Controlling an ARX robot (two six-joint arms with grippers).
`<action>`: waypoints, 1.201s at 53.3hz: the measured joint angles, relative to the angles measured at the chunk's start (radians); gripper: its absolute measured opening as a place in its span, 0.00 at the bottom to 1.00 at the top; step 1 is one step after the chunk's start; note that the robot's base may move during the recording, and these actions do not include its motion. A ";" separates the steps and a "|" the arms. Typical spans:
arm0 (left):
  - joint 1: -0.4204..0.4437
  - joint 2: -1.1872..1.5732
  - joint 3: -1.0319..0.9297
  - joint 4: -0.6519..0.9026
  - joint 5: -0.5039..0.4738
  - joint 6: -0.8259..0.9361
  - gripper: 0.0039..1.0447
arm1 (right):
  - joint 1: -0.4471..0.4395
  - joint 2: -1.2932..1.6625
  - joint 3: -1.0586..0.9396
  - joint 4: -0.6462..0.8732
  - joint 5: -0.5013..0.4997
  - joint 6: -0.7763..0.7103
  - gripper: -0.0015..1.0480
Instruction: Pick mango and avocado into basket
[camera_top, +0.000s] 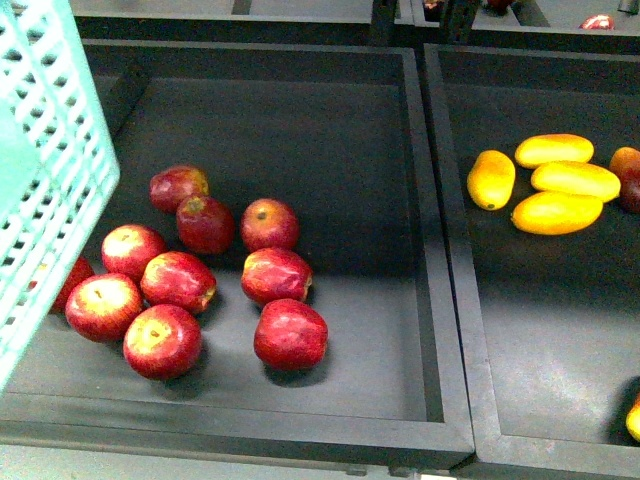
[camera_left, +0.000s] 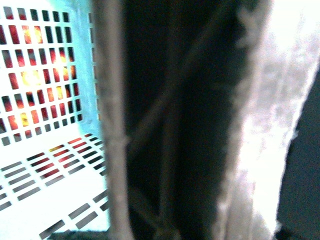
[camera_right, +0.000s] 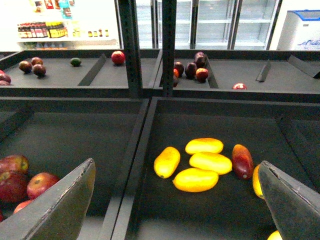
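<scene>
Several yellow mangoes (camera_top: 556, 212) lie close together in the right-hand black tray (camera_top: 540, 380), and they also show in the right wrist view (camera_right: 195, 180). My right gripper (camera_right: 175, 210) hangs open above that tray, a little short of the mangoes, with nothing between its fingers (camera_right: 62, 210). A small dark green fruit that looks like the avocado (camera_right: 75, 61) sits on the far upper shelf. The teal slotted basket (camera_top: 50, 170) hangs tilted at the far left. My left gripper (camera_left: 182, 210) is shut on the basket's brown trussed handle (camera_left: 165, 125), beside its teal wall (camera_left: 45, 75). Neither arm appears in the front view.
Several red apples (camera_top: 200, 270) fill the left tray under the basket. A raised black divider (camera_top: 435, 250) separates the two trays. A dark red fruit (camera_right: 242, 161) lies beside the mangoes. More dark fruits (camera_right: 190, 69) sit on the back shelf behind upright posts (camera_right: 131, 45).
</scene>
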 joint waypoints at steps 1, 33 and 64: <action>-0.012 0.009 0.006 0.000 0.000 0.041 0.13 | 0.000 0.000 0.000 0.000 0.000 0.000 0.92; -0.624 0.598 0.333 0.198 -0.064 0.380 0.13 | 0.000 0.000 0.000 0.000 0.002 0.000 0.92; -0.835 0.701 0.397 0.286 -0.044 0.343 0.13 | 0.000 0.000 0.000 0.000 0.002 0.000 0.92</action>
